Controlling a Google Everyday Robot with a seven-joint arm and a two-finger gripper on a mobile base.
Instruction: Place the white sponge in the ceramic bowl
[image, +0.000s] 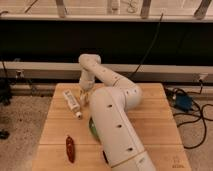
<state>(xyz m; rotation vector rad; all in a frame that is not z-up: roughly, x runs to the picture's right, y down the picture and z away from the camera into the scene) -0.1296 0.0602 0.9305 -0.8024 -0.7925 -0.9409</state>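
My gripper (84, 94) hangs down from the white arm over the far left part of the wooden table (150, 115). A small cream lump, the white sponge (80, 95), shows right at the gripper's end; I cannot tell whether it is held or lying on the table. The ceramic bowl (92, 128) is green and mostly hidden behind the arm's thick upper arm; only its left edge shows near the table's middle. The gripper is behind the bowl and a little to its left.
A long white tube with a cap (72, 103) lies just left of the gripper. A red elongated item (70, 148) lies at the front left. A blue box (182, 102) and cables sit on the floor to the right. A dark wall runs behind the table.
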